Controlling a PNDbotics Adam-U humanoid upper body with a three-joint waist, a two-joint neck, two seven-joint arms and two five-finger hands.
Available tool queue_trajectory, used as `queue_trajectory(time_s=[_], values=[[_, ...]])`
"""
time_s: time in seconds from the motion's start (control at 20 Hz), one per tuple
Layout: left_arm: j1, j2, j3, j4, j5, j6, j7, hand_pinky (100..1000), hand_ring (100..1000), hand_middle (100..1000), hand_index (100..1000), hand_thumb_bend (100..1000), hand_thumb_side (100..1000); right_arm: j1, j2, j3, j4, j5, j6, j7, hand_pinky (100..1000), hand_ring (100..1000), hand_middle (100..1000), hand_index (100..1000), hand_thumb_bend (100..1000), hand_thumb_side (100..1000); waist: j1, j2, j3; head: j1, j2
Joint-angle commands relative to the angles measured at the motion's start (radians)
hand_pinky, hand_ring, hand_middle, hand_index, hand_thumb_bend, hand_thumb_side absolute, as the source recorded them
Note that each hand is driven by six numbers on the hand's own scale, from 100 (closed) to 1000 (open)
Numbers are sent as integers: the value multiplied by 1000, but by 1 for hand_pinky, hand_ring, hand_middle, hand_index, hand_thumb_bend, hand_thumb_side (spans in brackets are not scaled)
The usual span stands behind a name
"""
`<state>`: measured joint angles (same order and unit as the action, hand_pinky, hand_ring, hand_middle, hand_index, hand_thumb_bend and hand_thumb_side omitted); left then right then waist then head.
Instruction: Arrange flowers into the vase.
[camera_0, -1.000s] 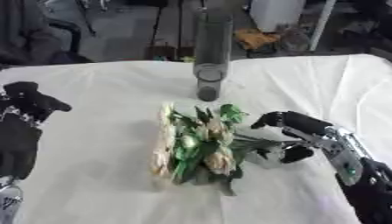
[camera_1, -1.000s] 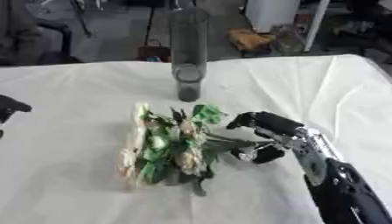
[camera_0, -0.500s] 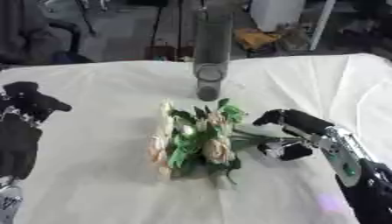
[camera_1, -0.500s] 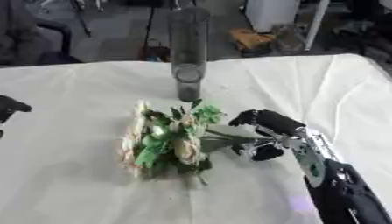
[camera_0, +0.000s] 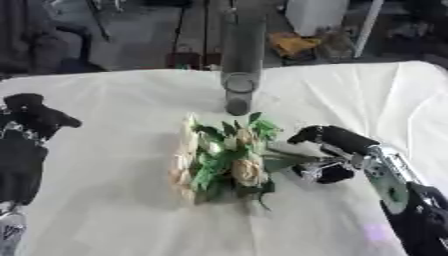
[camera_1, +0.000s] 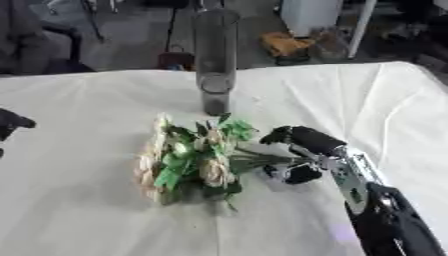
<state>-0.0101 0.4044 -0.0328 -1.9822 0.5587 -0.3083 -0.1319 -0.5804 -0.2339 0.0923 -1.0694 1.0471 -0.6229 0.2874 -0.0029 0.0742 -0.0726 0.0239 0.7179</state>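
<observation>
A bunch of cream flowers with green leaves (camera_0: 220, 159) lies on the white cloth in the middle of the table. Its stems point right, into my right hand (camera_0: 334, 150), whose fingers and thumb are open around them. Behind the bunch stands a tall, dark, see-through vase (camera_0: 241, 60), upright, with nothing visible inside it. My left hand (camera_0: 26, 134) rests at the left edge, fingers up and relaxed, apart from the flowers.
A white cloth (camera_0: 114, 210) covers the whole table. Behind the far edge lies a dark floor with chair legs, a white box (camera_0: 315, 15) and an orange object (camera_0: 293, 44).
The flower bunch has shifted slightly and its blooms have turned as my right hand closed in on the stems. The left hand has stayed put.
</observation>
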Motion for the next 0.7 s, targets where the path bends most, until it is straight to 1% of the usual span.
queue_trajectory(time_s=[0.05,0.7], values=[[-11,10,1,-18,1,-1,-3,615,547,453,692,749,713,-16,-9,-5,-6,13,3,4,718,770,729,866,324,449,2,-7,2,-3,-4],[-12,8,0,-18,1,-3,-5,615,546,453,692,749,713,-12,0,-15,8,51,34,8,695,747,698,864,319,448,7,-5,2,-6,-3]])
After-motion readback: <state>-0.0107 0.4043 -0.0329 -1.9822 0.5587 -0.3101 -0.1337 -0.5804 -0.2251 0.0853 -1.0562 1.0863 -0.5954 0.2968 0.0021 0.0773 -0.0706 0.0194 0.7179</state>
